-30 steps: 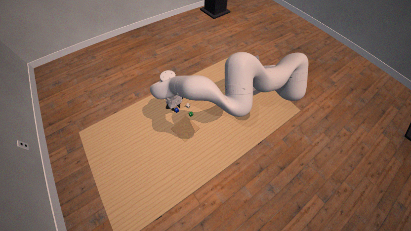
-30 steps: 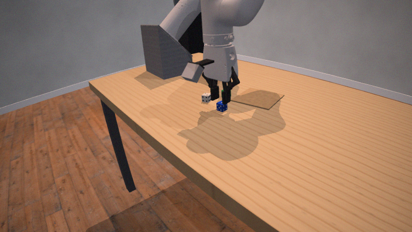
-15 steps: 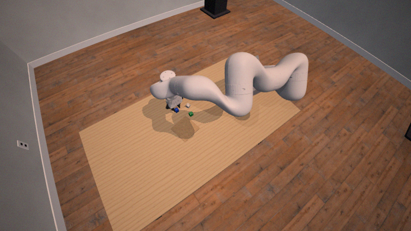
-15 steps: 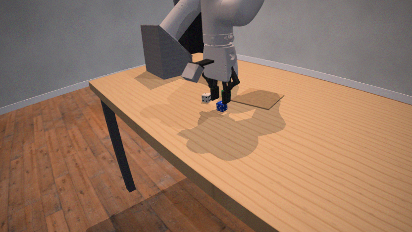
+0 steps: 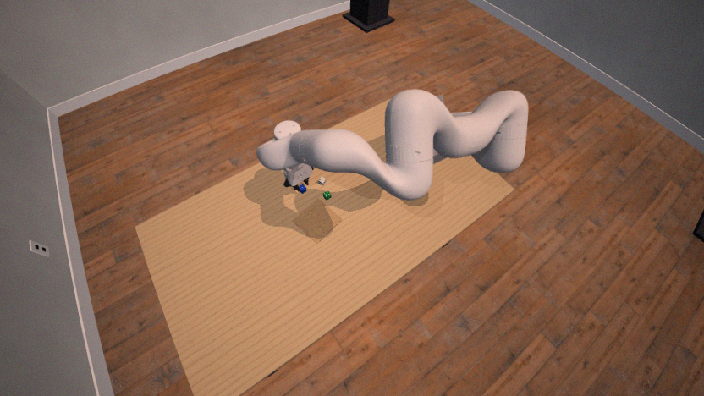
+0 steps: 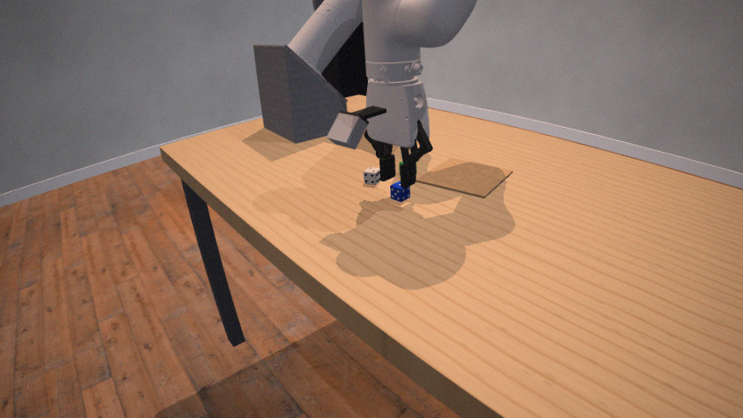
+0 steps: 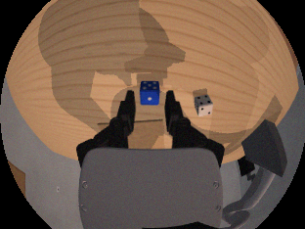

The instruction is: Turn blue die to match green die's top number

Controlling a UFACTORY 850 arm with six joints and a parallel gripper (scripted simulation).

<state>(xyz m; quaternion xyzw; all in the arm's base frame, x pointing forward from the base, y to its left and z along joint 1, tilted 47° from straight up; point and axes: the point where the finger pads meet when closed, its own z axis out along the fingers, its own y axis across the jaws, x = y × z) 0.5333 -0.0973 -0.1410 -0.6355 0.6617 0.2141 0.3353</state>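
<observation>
The blue die [image 5: 302, 188] [image 6: 400, 192] [image 7: 151, 93] lies flat on the bare table, off the mat. My gripper [image 5: 298, 184] [image 6: 397, 179] [image 7: 150, 99] hangs straight over it, partly open, with a fingertip on each side just above the die and nothing between them. The green die [image 5: 327, 195] lies a little to the right of the blue one; in the exterior view it is almost hidden behind my fingers. The brown mat [image 5: 315, 221] [image 6: 467, 179] lies flat, close to the right of the dice in the exterior view, with nothing on it.
A white die [image 5: 321, 180] [image 6: 371, 176] [image 7: 203, 103] lies close to the blue die, on the arm's side. A grey wedge-shaped block [image 6: 290, 98] stands at the table's back. The table edge [image 6: 290, 270] runs in front of the dice.
</observation>
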